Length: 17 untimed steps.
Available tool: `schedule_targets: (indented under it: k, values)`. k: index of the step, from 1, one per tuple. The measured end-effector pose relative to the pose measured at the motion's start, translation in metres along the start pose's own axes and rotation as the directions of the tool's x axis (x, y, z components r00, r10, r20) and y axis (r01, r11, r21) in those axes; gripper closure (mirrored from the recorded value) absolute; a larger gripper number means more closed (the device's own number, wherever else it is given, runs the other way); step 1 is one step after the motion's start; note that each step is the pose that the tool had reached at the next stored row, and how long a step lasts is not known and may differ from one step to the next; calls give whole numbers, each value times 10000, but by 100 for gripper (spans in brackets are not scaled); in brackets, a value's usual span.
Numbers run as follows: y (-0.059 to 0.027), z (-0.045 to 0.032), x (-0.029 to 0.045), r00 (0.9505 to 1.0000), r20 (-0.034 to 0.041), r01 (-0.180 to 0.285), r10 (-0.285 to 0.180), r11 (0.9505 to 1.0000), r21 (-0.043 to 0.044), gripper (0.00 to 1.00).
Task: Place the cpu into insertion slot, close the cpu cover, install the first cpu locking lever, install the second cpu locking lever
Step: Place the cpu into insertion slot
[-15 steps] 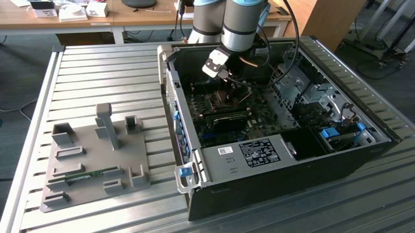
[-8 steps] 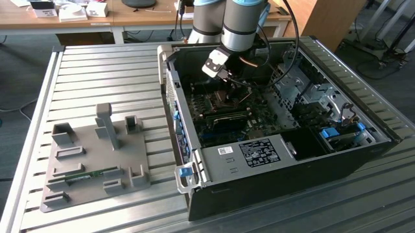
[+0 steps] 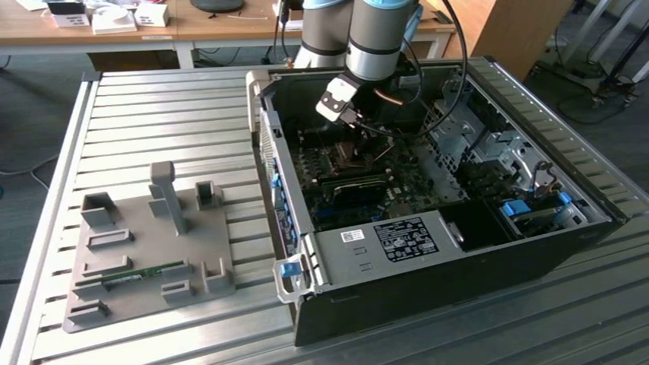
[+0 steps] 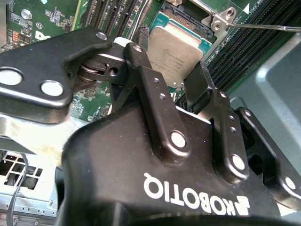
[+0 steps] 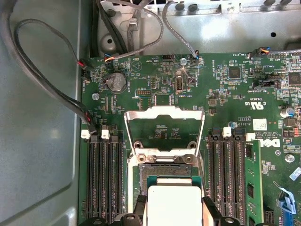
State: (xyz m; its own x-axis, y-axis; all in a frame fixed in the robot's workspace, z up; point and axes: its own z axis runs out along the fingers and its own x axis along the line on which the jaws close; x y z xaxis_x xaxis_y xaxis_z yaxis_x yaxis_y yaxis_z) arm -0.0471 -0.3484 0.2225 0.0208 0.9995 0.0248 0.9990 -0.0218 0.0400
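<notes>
My gripper (image 3: 351, 122) reaches down inside the open computer case. In both wrist views its black fingers (image 4: 141, 70) flank the cpu (image 4: 175, 49), a pale silver-grey square chip, and are shut on its edges. The cpu (image 5: 173, 202) sits directly over the insertion slot (image 5: 162, 165), whose dark contact field shows just beyond it. I cannot tell whether the chip touches the slot. The cpu cover (image 5: 163, 113), a silver frame with a cut-out centre, stands swung open beyond the slot. A thin metal locking lever (image 4: 263, 27) sticks out free beside the socket.
Black memory slots (image 5: 106, 179) flank the socket, and a green memory module (image 5: 251, 181) stands in one. Grey cables (image 5: 47, 84) loop along the case wall. A grey fixture plate (image 3: 152, 251) lies on the slatted table at the exterior view's left.
</notes>
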Motion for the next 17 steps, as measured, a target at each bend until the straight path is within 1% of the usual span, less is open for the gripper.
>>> schedule_targets:
  k: [10,17]
  values:
    - [0,2,0,10000,0,-33,33,10000,-1,46]
    - [-2,47,-1,10000,1,-50,50,10000,-1,46]
